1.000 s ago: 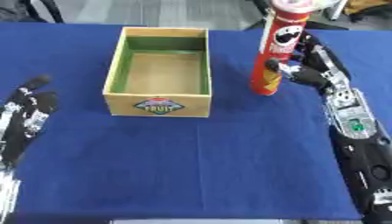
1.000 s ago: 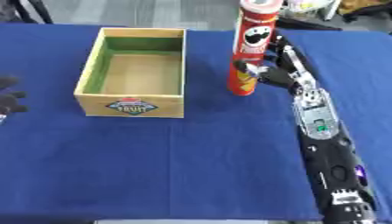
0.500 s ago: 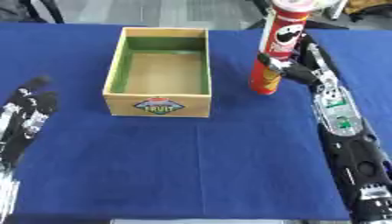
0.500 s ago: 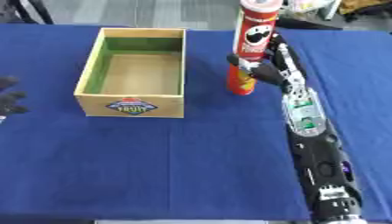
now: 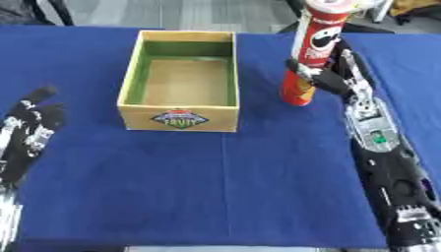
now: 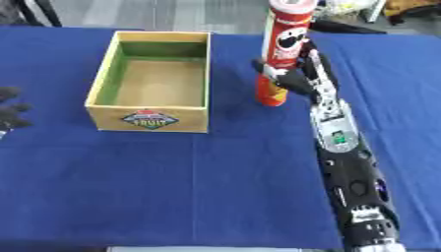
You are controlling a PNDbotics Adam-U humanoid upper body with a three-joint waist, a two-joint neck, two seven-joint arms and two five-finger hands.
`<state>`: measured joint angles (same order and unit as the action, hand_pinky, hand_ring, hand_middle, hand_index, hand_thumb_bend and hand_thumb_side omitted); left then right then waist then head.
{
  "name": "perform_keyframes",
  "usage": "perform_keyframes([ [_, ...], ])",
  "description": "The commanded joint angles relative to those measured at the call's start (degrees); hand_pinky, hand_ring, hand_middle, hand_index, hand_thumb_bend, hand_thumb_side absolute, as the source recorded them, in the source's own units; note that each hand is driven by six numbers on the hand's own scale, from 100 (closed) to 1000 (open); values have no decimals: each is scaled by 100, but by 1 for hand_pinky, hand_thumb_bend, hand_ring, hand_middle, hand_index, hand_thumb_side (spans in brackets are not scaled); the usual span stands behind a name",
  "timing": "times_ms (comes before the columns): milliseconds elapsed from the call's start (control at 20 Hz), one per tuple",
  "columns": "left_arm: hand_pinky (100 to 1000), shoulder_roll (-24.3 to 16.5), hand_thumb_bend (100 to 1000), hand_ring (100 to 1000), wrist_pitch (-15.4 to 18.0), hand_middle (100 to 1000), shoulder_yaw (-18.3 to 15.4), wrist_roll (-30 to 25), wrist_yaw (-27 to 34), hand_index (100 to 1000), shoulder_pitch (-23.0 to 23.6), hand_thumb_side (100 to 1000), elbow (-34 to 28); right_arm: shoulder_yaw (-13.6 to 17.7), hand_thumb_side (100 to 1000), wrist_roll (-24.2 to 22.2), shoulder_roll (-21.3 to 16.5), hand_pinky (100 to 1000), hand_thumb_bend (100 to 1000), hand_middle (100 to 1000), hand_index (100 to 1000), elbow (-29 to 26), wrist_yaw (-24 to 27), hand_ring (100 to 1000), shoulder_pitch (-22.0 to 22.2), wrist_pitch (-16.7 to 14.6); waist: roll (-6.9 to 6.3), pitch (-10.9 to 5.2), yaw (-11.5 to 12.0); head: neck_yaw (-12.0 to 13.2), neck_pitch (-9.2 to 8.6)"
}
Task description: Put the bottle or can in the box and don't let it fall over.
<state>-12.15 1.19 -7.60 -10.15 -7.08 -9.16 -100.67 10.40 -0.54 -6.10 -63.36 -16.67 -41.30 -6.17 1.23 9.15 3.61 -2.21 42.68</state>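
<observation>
While the can [image 5: 313, 51] stands upright on the blue table [image 5: 215, 187], the right hand [image 5: 331, 78] is around its lower half, with the fingers [image 6: 274, 73] open beside it. This can is a tall red tube with a light lid on top, and it has a face with a moustache printed on it. It is just to the right of the box [image 5: 181, 78], a little apart from the box wall, and near the far edge of the table. The box is wooden with green inside walls, it is open on top, and it has a fruit label on the front side. Nothing lies inside it. The left hand [image 5: 30, 133] hovers near the left edge, well apart from the box, with fingers straight and pointing up, and it holds nothing.
</observation>
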Motion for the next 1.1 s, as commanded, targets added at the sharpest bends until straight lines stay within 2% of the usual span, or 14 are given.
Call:
perform_keyframes([
  [50, 742, -52, 666, 838, 10, 883, 3, -12, 17, 920, -85, 728, -70, 42, 334, 170, -9, 816, 708, 861, 954, 6, -41, 887, -131, 13, -12, -67, 15, -25, -2],
  [500, 742, -47, 667, 837, 9, 882, 4, -14, 19, 920, -87, 727, -67, 108, 300, 872, 45, 708, 657, 742, 854, 141, 50, 775, -167, 73, 0, -69, 48, -35, -5],
  [750, 742, -41, 667, 837, 8, 882, 4, -15, 18, 920, -84, 727, -64, 140, 241, 1313, 82, 651, 606, 655, 777, 218, 200, 714, -192, 85, 1, -70, 65, -37, 3],
  [850, 742, -41, 667, 837, 8, 882, 2, -14, 19, 920, -83, 727, -64, 142, 166, 1458, 85, 612, 557, 602, 731, 237, 243, 668, -201, 74, 0, -71, 71, -38, 3],
  [900, 742, -41, 667, 837, 8, 882, 1, -14, 20, 920, -82, 727, -64, 143, 100, 1526, 86, 576, 509, 552, 685, 239, 258, 616, -203, 65, 0, -72, 73, -38, 3],
  [1100, 742, -40, 667, 836, 8, 882, -2, -13, 23, 920, -79, 727, -58, 132, 100, 1726, 83, 488, 415, 438, 574, 234, 316, 497, -199, 21, 2, -78, 76, -37, 5],
])
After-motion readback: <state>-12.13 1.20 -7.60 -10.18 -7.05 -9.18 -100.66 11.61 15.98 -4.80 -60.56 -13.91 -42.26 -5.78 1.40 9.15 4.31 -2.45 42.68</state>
